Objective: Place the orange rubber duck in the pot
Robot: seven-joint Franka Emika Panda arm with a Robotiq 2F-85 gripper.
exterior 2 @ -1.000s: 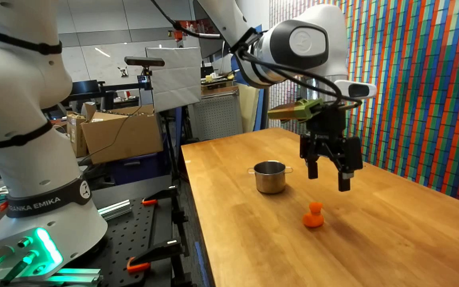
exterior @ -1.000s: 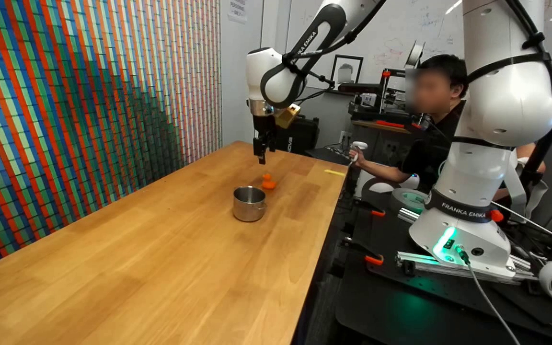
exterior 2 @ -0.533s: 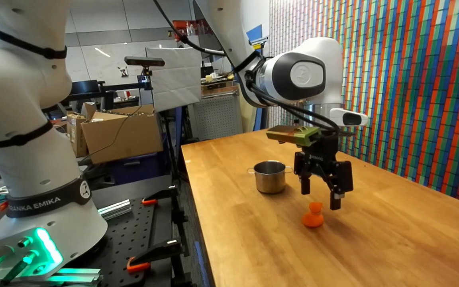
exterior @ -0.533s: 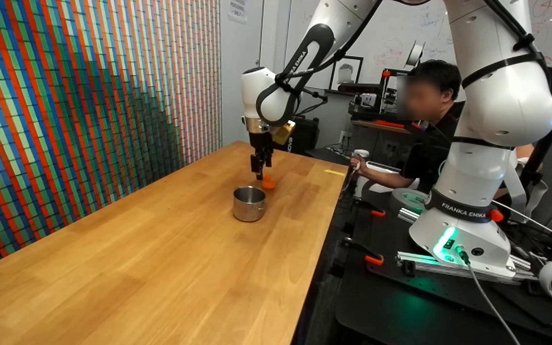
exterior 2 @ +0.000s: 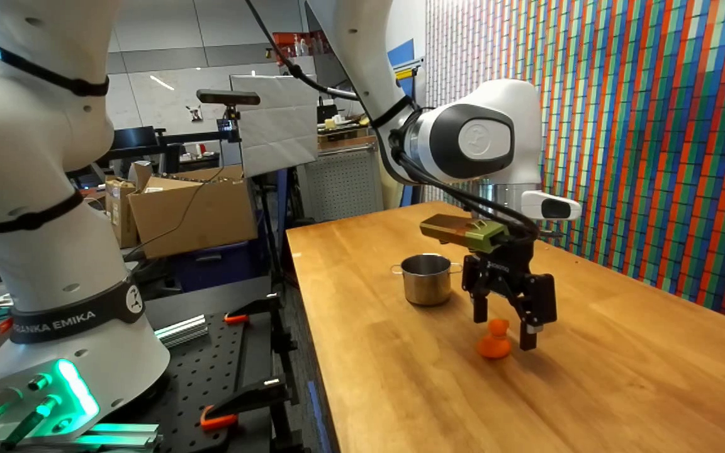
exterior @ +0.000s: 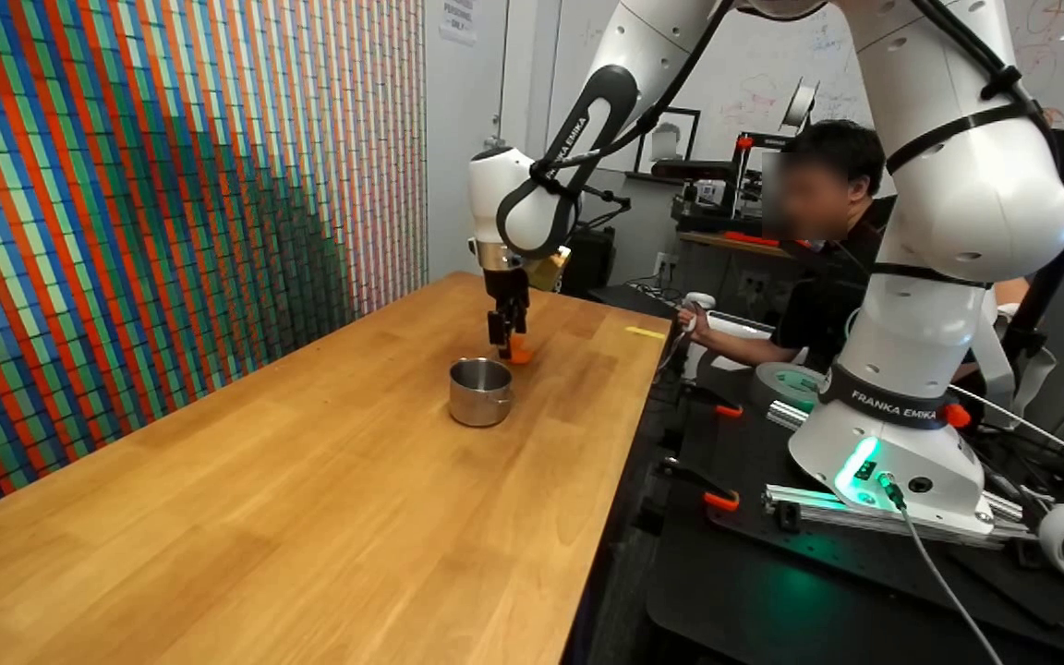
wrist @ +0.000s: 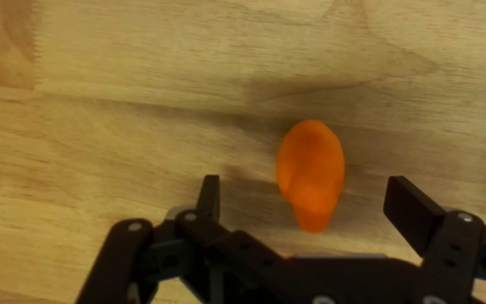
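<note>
Bright orange rounded rubber duck (wrist: 310, 166): it stands upright on the light-brown wooden bench (exterior 2: 394, 384), and nothing grips it.
Black two-finger claw (exterior 2: 505, 328): its fingers (wrist: 414, 213) are spread apart and hold nothing. In the wrist view the duck is between them, with wood visible at both its sides, so no contact is seen there. How high the fingers end above the bench, I cannot tell exactly.
Small round silver-grey metal pot (exterior 2: 427, 288): it also stands on the bench, near the duck but apart from it, and the duck is not inside.
Done for the duck: in my judgement only the approach, and this is almost complete, because the claw seems well placed around it.
Left for the duck: probably a little lowering, then the closing of the fingers, the lift, the carrying over to the pot and the release inside.
</note>
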